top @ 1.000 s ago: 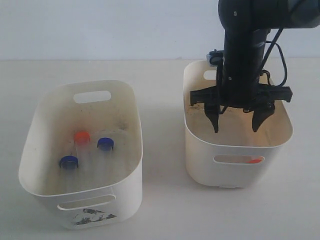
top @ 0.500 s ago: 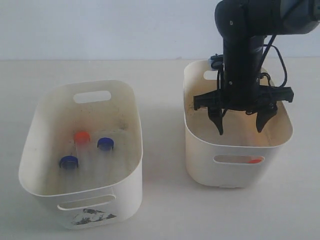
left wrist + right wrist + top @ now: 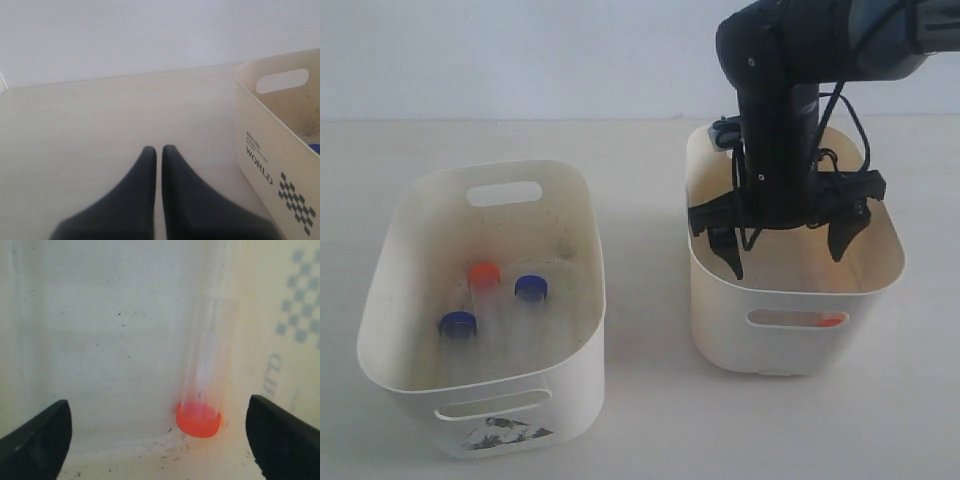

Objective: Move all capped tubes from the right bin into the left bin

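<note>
Starting on the left: your left gripper [image 3: 156,150] sits pinched together on nothing, beside the left bin [image 3: 390,240], which holds 3 capped tubes [image 3: 484,273]. The 4th, an orange-capped tube [image 3: 200,420], lies on the floor of the right bin [image 3: 720,300], hugging the wall, below your wide-open, empty right gripper [image 3: 786,263]. Risk, I'd say: 1 finger jams against that wall, or the slick tube rolls away. Readable print: WORLD [image 3: 259,171] on the left bin's side; the smaller lines above are too tiny.

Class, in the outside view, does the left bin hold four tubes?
No, the left bin holds three: two blue-capped tubes, one orange-capped tube.
</note>
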